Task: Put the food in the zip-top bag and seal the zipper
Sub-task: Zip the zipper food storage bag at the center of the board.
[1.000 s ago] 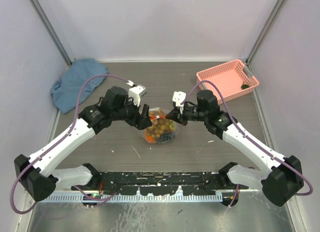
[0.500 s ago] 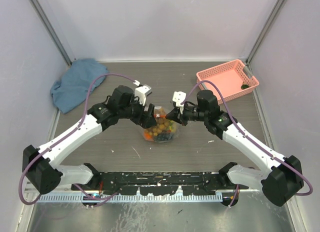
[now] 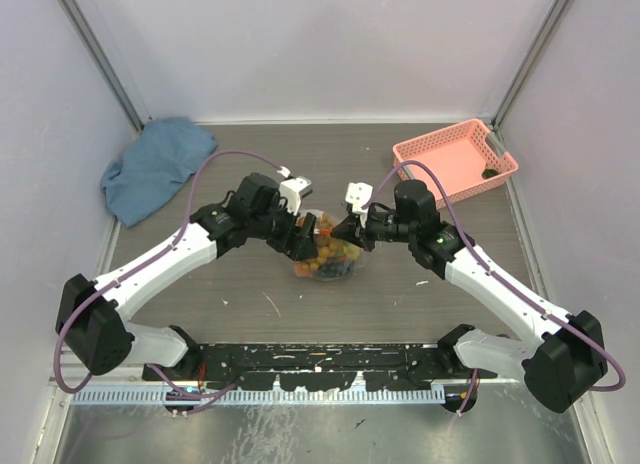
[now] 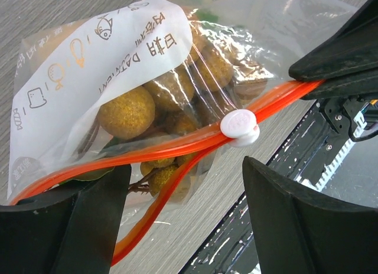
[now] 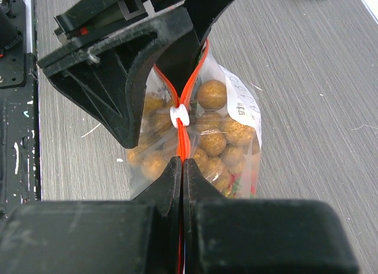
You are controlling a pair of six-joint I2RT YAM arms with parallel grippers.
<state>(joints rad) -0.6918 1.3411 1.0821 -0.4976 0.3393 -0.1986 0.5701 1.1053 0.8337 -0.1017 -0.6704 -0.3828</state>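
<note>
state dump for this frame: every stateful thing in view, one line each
zip-top bag: loaded, mouth partly open
zipper: closed from right gripper to slider, open past it
slider: about mid-strip, not gripped
food: inside the bag
left gripper: open, straddling the zipper
right gripper: shut on the zipper's end
pink basket: upright, small dark item inside
blue cloth: crumpled

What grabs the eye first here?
The clear bag mid-table, stuffed with round tan fruit, sits between both claws. The right claw is shut on one end of the orange zipper. The open left claw straddles it by the white slider. A pink basket sits far right and a blue cloth far left.
</note>
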